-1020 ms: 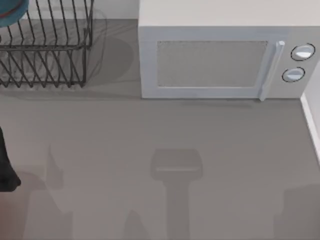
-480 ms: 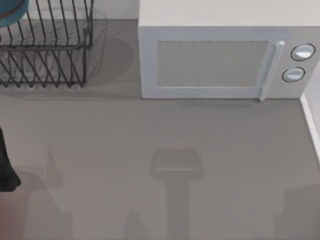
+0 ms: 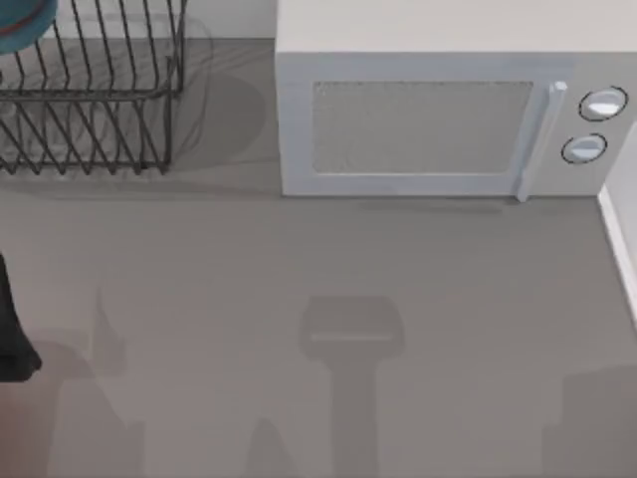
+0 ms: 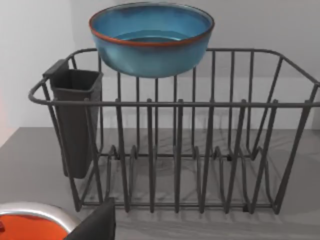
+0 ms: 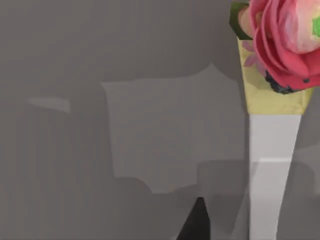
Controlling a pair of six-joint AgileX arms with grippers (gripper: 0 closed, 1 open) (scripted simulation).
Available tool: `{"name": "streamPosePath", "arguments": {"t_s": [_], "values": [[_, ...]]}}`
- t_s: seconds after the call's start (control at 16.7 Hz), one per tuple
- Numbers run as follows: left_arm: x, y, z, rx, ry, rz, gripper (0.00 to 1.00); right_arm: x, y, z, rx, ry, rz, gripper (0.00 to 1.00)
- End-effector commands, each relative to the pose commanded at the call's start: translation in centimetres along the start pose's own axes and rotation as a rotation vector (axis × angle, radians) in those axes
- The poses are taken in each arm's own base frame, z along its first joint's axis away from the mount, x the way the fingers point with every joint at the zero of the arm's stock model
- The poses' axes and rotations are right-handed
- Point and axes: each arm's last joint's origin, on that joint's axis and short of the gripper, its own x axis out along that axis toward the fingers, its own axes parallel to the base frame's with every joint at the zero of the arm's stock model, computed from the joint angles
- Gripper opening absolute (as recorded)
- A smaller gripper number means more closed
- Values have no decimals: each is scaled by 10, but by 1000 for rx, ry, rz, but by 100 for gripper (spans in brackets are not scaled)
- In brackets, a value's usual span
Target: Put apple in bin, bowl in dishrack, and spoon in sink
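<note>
The teal-blue bowl with a reddish-brown rim sits upright at the top of the far side of the dark wire dishrack. In the top view the bowl is in the far left corner, over the dishrack. My left gripper is low in front of the rack, apart from it, and my left arm is at the table's left edge. My right gripper hangs over bare grey counter. The apple, spoon and sink are out of view.
A white microwave stands at the back, right of the rack. A dark utensil cup hangs on the rack's end. A silver-rimmed round container with an orange inside, perhaps the bin, lies beside my left gripper. A pink flower in a white vase stands near my right gripper.
</note>
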Motion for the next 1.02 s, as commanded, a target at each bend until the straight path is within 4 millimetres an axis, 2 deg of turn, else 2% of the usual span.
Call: {"name": "streamPosePath", "arguments": {"t_s": [0.18, 0.6, 0.72, 1.02], "values": [[0, 0, 0, 0, 0, 0, 100, -21, -1, 6, -2, 0, 0, 0], [0, 0, 0, 0, 0, 0, 100, -91, 0, 3, -1, 9, 3, 0], [0, 0, 0, 0, 0, 0, 100, -96, 1, 2, -1, 1, 0, 0], [0, 0, 0, 0, 0, 0, 100, -96, 0, 5, 0, 8, 3, 0]]}}
